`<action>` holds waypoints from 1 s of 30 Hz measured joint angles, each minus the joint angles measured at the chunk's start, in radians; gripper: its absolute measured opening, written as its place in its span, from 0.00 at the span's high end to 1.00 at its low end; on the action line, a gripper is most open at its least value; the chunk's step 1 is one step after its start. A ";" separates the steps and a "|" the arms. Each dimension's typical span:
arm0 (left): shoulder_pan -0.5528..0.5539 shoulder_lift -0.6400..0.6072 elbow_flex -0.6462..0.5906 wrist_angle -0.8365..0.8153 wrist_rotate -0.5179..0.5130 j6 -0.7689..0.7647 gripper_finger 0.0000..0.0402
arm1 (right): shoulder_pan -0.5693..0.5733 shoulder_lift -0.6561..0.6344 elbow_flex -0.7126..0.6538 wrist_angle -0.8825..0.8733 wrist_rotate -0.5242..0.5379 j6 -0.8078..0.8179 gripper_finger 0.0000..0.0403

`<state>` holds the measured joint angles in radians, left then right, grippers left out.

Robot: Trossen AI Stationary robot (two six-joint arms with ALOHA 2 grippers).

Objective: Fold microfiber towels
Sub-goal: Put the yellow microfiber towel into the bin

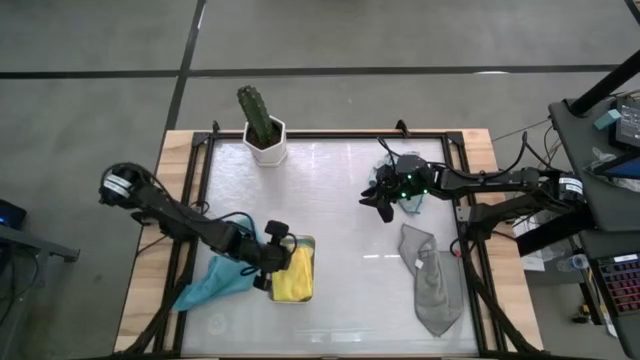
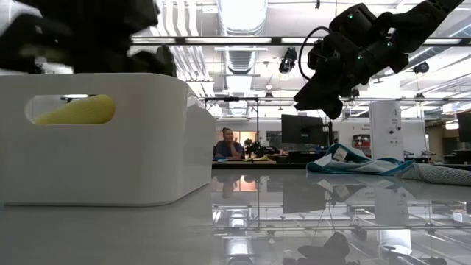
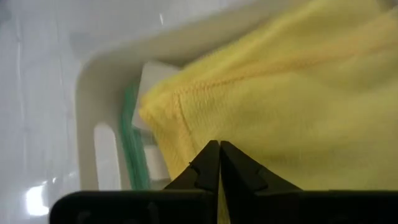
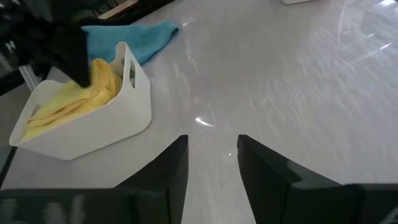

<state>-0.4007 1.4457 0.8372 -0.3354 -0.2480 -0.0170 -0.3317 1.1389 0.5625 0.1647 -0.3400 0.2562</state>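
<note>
1. The left hand (image 1: 272, 258) is sitting at the rim of the white tray (image 1: 311, 243), its fingers pinched fully together and gripping nothing; the yellow towel (image 1: 293, 275) is lying folded inside the tray, directly under and just ahead of those closed tips.

2. The right hand (image 1: 385, 195) is hanging above the table (image 1: 330, 190) on the far right side, its fingers (image 4: 171, 171) standing partly apart with nothing between them; bare tabletop is showing through the gap.

3. The grey towel (image 1: 430, 280) is lying unfolded near the right edge of the table, toward the front from the right hand; its long axis is running front to back, slightly slanted, with one narrow end pointing up toward the hand.

4. A teal towel (image 1: 412, 200) is lying bunched almost under the right hand, partly hidden by it; in the low view it is resting flat on the table just below the raised hand.

5. The light blue towel (image 1: 212, 285) is spreading out on the table just left of the tray, close beside the left arm.

6. Judging by position, the right arm is clearly nearer both the grey and teal towels, so the next pickup is probably falling to it; the left hand is nearer the blue one.
</note>
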 joint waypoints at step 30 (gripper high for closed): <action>-0.052 0.081 0.073 -0.038 0.275 -0.127 1.00 | 0.000 0.000 0.000 -0.027 0.001 -0.006 0.68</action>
<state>-0.4530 1.5263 0.9099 -0.3733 0.0267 -0.1435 -0.3317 1.1389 0.5625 0.1375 -0.3392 0.2504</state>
